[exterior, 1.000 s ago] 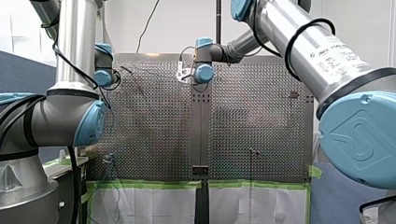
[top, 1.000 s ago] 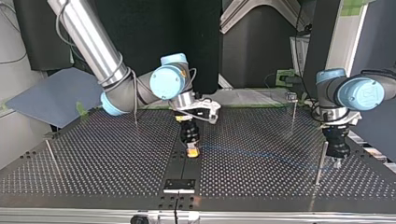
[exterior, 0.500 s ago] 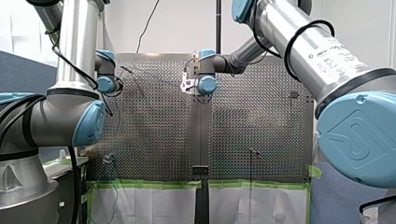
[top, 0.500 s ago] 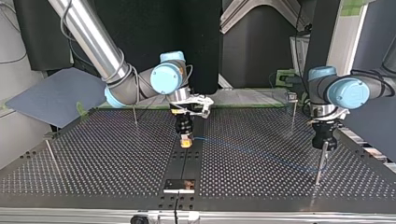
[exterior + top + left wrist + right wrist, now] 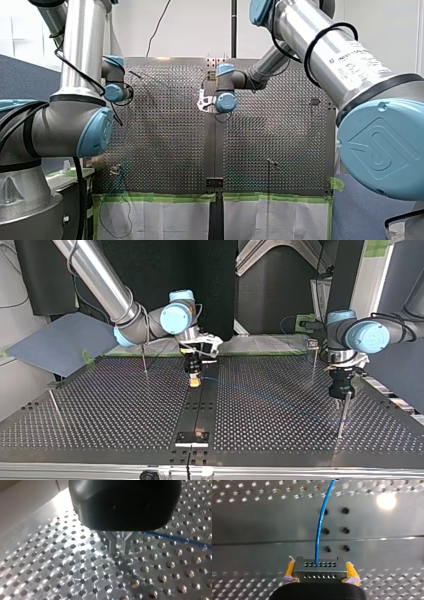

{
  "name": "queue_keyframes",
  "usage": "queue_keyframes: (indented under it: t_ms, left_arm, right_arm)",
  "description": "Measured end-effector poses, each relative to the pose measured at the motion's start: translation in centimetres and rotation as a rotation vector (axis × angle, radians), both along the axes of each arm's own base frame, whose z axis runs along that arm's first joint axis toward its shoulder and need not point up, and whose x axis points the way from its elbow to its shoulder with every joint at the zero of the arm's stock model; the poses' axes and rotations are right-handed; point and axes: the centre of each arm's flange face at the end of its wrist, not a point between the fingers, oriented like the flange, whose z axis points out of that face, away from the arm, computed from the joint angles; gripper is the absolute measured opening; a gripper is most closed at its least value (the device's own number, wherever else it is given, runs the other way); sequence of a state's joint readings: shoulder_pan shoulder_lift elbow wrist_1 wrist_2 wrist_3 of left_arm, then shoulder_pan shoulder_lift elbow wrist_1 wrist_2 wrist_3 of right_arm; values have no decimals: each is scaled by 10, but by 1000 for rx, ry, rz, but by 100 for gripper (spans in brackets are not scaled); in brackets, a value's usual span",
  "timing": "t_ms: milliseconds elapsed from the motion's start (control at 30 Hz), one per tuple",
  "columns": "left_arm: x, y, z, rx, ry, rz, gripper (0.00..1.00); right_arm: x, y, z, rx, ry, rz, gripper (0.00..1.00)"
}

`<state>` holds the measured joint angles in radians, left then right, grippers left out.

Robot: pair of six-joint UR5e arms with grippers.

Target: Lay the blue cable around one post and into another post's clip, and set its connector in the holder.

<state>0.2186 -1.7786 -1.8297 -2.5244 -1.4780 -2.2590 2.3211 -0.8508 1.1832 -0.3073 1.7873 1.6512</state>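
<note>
In the front view, my right arm (image 5: 226,96) is reaching over the middle of the perforated table (image 5: 165,145), and my left arm (image 5: 116,90) is hanging over its far left part. The holder (image 5: 215,182) is sitting at the near edge.

In the top view, my right gripper (image 5: 194,382) is pointing down at the dark centre strip, well behind the holder (image 5: 192,438). The blue cable (image 5: 260,396) is running from it across the table toward my left gripper (image 5: 341,395), which is hanging just behind a thin post (image 5: 341,420).

In the left wrist view, my left gripper (image 5: 119,551) is hovering close over the table, with the blue cable (image 5: 175,537) leading away beside it. I cannot tell whether it is grasping anything.

In the right wrist view, my right gripper (image 5: 320,573) is clenching the grey connector (image 5: 319,566) between yellow pads (image 5: 290,570), and the blue cable (image 5: 319,530) is leading straight ahead.
</note>
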Motion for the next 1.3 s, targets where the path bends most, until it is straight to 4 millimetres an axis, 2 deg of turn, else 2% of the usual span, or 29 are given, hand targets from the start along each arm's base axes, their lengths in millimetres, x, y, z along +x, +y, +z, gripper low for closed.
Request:
queue_keyframes:
  t_ms: [33, 67, 100, 133, 467, 733, 900, 1133, 1300]
  left_arm:
    - [0, -1, 0, 2, -2, -6, 67]
    - [0, -2, 0, 3, -2, -11, 95]
    - [0, -3, 0, 4, -2, -16, 95]
    - [0, -3, -1, 5, -1, -19, 100]
    - [-8, 1, -9, 24, 76, 48, 100]
    - [-9, 3, -11, -2, 86, 77, 100]
    - [-7, -1, -19, -8, 98, 59, 100]
    - [-1, -10, -46, -13, 146, 33, 100]
    - [1, -10, -51, -18, 146, 36, 100]
  right_arm:
    - [-2, 0, -3, 4, 3, -1, 2]
    - [-4, 1, -8, 8, 7, -4, 2]
    - [-6, 1, -11, 11, 10, -5, 2]
    - [-8, 1, -15, 15, 12, -7, 2]
    - [-29, 6, -52, 44, 40, -36, 2]
    - [-50, 2, -75, 49, 42, -85, 2]
    - [-69, -4, -90, 52, 39, -132, 2]
    - [-101, -12, -111, 77, 41, -210, 2]
    - [-124, -19, -125, 87, 28, -256, 2]
